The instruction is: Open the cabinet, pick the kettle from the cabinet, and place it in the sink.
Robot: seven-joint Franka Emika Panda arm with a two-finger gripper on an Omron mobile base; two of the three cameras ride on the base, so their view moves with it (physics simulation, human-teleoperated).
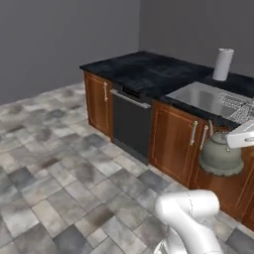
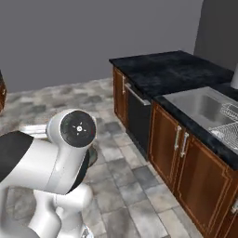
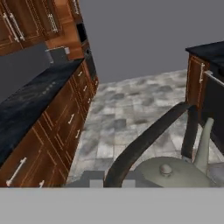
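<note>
One kettle (image 1: 220, 155) hangs right under the closed fingers, with one sink (image 1: 208, 97), one wire dish rack (image 1: 241, 108), one paper-towel roll (image 1: 222, 64) and one black dishwasher (image 1: 130, 124) all well apart from them.

A rendered home kitchen. Black stone countertop (image 1: 144, 69) over reddish-brown base cabinets (image 1: 173, 141), a dark built-in dishwasher (image 1: 130, 121), a steel sink (image 1: 198, 95) with wire dish rack (image 1: 237, 105). Paper-towel roll (image 1: 222, 64) upright (far end). Grey stone-tile floor (image 1: 54, 163), plain grey walls (image 1: 59, 34).
</note>
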